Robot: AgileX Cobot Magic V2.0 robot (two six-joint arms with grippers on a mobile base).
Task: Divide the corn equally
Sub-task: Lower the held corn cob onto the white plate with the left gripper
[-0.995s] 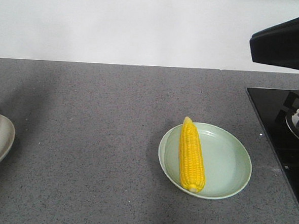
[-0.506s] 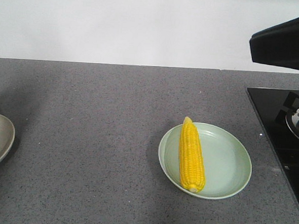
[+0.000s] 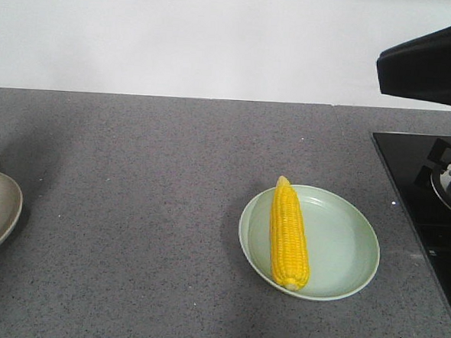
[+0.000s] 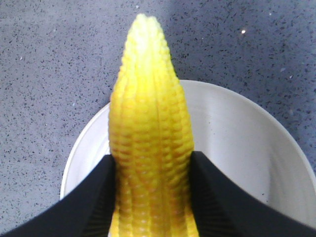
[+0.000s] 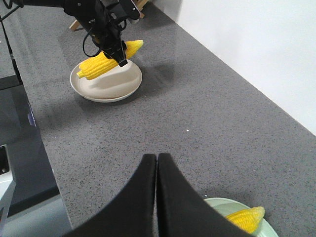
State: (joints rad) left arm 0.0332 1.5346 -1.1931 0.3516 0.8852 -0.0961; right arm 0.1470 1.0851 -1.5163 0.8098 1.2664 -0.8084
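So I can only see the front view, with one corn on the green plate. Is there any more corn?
Observer: Yes. The left gripper is shut on a second corn.
Operator: Where is it holding it?
Observer: Over the beige plate, with the tip sticking out past the rim.
Operator: And the other gripper?
Observer: The right gripper is shut and empty, above the counter near the green plate.
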